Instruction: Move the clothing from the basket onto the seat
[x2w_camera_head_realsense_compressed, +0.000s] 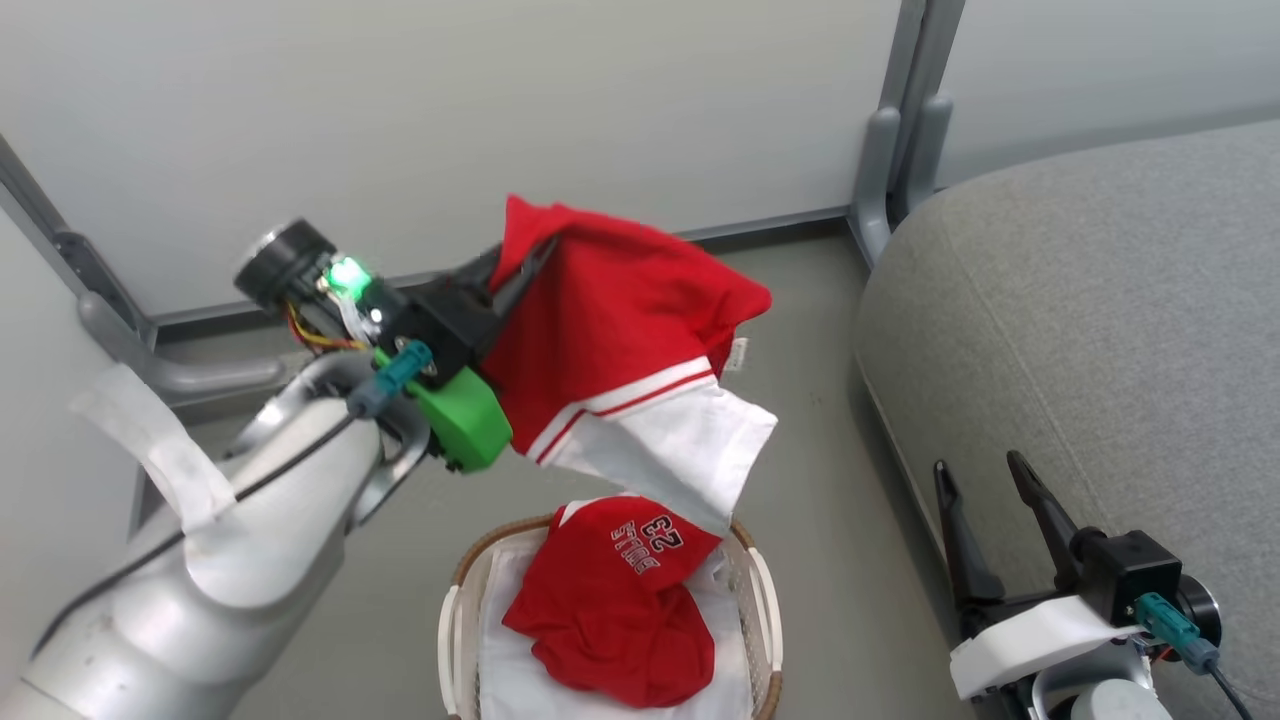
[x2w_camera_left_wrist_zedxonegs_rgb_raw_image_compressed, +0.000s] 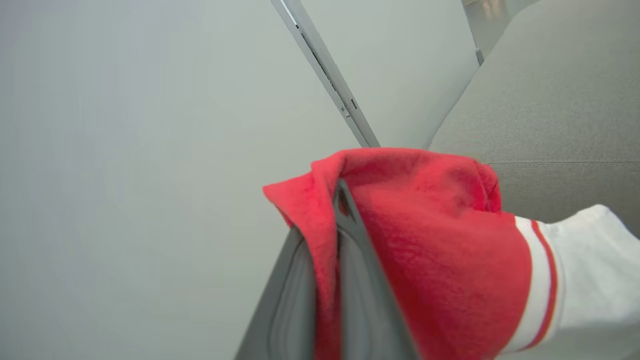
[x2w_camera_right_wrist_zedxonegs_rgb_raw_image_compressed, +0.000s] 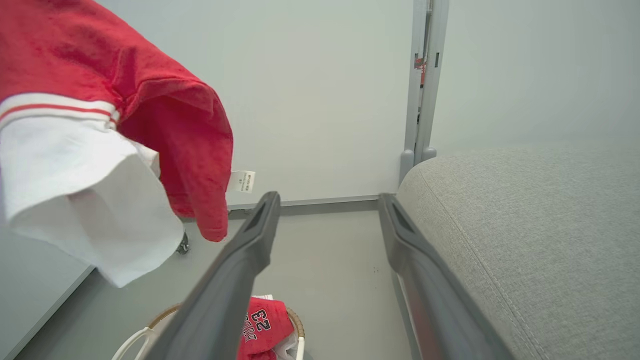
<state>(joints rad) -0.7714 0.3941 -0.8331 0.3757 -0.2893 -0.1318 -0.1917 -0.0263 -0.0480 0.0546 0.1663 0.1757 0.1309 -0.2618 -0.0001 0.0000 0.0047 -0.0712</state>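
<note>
Hanging clear above the basket, the red shirt with white sleeves is dangling from the left claw, which is pinching a fold near the shirt's top edge. In the left wrist view, red cloth is running up between the two fingers and spilling over their tips. Lifting it this high is likely meant to keep the white sleeve from dragging on the rim while the arm is carrying it across to the seat. The seat is lying off to the right, with bare floor between it and the basket. The right claw is waiting low beside the seat's edge, fingers spread and holding nothing, probably keeping out of the way. The Bulls shirt is lying crumpled in the basket on the white liner, so I judge the job is not yet half done.

Much is going unseen. The shirt is covering part of one left finger in the head view, so how deep the grip is reaching is hard to tell. The bottom edge is cutting off the basket's near end, the print on the small label is too tiny to read, and the seat is running out of view on the right.
</note>
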